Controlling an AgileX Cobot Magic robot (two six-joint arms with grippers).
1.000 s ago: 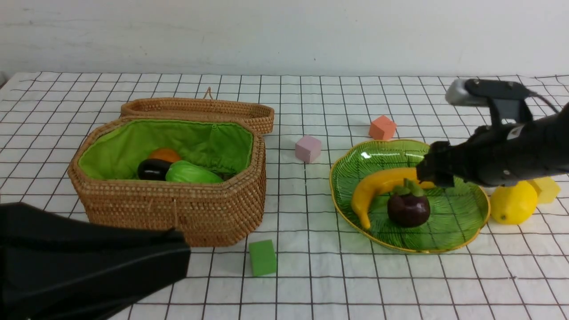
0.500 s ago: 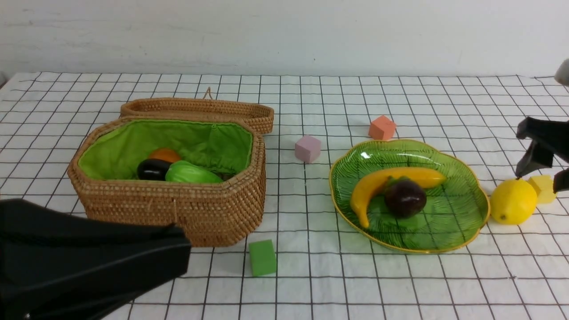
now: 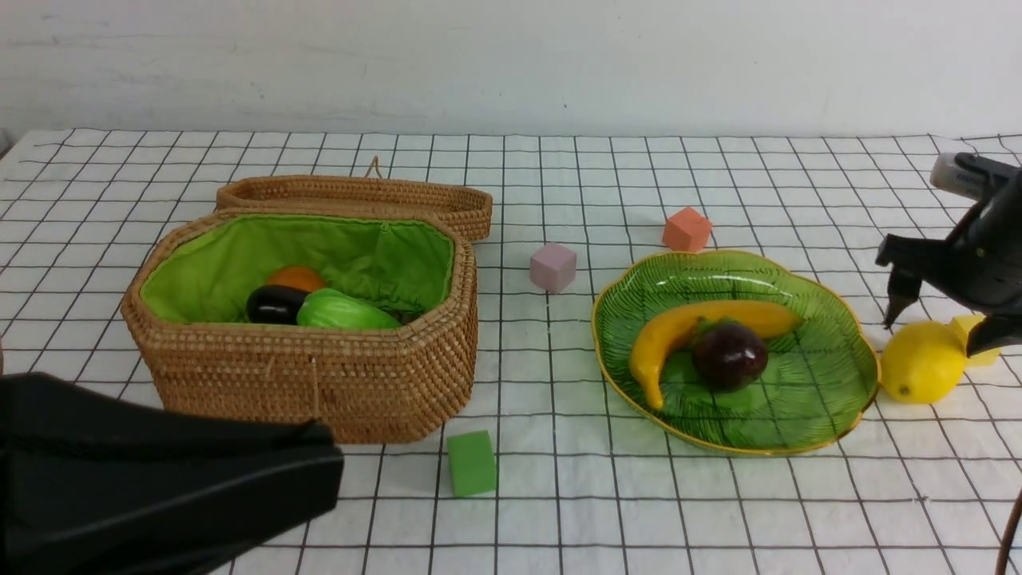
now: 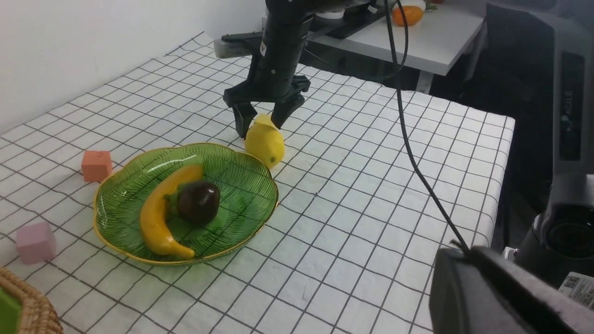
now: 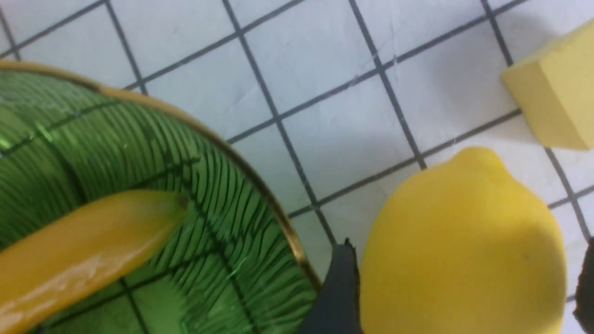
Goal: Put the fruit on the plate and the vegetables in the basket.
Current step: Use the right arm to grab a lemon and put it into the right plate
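The yellow lemon [image 3: 922, 362] lies on the cloth just right of the green glass plate [image 3: 822, 383]. My right gripper [image 3: 938, 323] is open, one finger on each side of the lemon's top, not closed on it. The right wrist view shows the lemon [image 5: 464, 241] between the fingertips [image 5: 338, 287]. The banana [image 3: 679, 327] and the mangosteen [image 3: 728, 355] lie on the plate, touching. The woven basket [image 3: 319, 375] holds the eggplant [image 3: 275, 303], the cucumber [image 3: 343, 311] and an orange vegetable [image 3: 295, 278]. My left arm [image 3: 160, 471] is a black mass at the front left; its jaws are shut.
A yellow cube [image 3: 980, 334] sits right behind the lemon. An orange cube [image 3: 686, 229] and a pink cube [image 3: 552, 266] lie behind the plate. A green block [image 3: 471, 461] lies in front of the basket. The basket lid [image 3: 359, 196] lies open behind it.
My right gripper left the mangosteen on the plate, swung right, and came down over the lemon. The mangosteen tipped over against the banana. The left arm barely moved.
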